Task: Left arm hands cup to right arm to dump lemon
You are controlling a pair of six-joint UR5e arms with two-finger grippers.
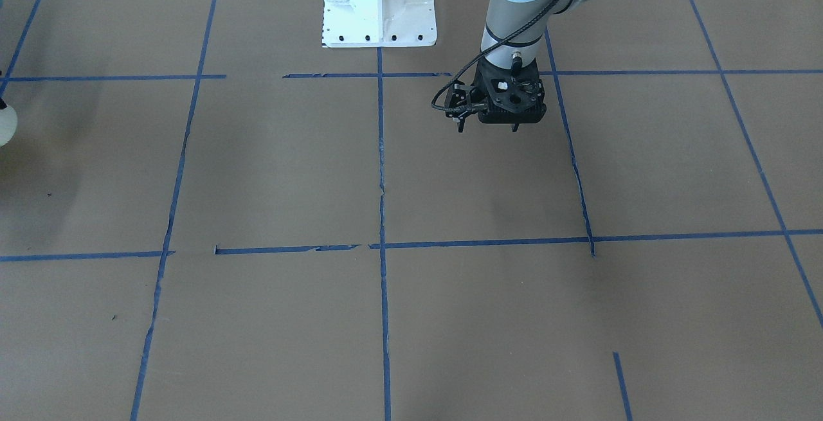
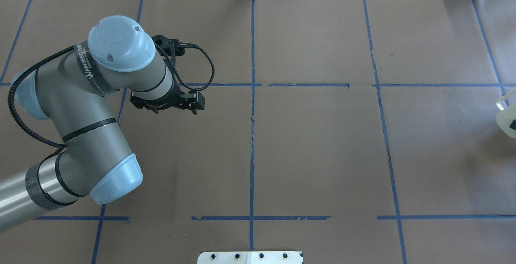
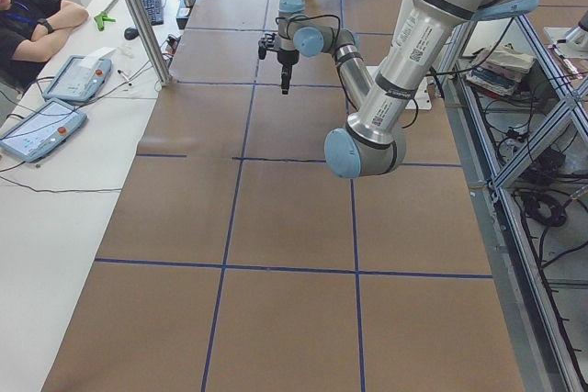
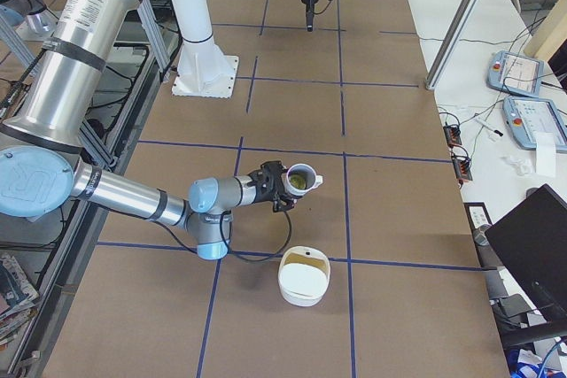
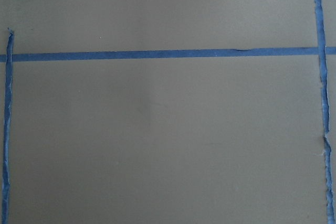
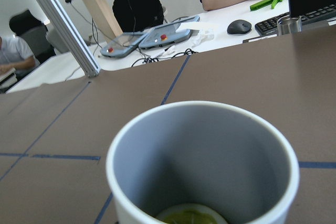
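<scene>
Wide jaw spread for right gripper (image 4: 280, 189) and left gripper (image 3: 286, 87), and looks like a light, stiff, slick-glazed cup (image 4: 301, 179), lemon (image 4: 299, 184) inside, upright at the right one's tip near the white bowl (image 4: 302, 295), so probably pinch the wall, gently.

1. The cup (image 4: 301, 180) is a small white mug, grey inside, with its cream loop handle on the side away from my right arm (image 4: 133, 194). It sits at the tip of my right gripper (image 4: 278, 187), off the table and about upright, and its mouth shows in the right-side view. I cannot tell how firmly I grip it.
2. The lemon (image 6: 190, 216), a yellow-green piece, lies at the cup's bottom.
3. My left arm (image 2: 100, 94) is well apart from the cup, and my left gripper (image 3: 286, 80) points straight down above the table.
</scene>
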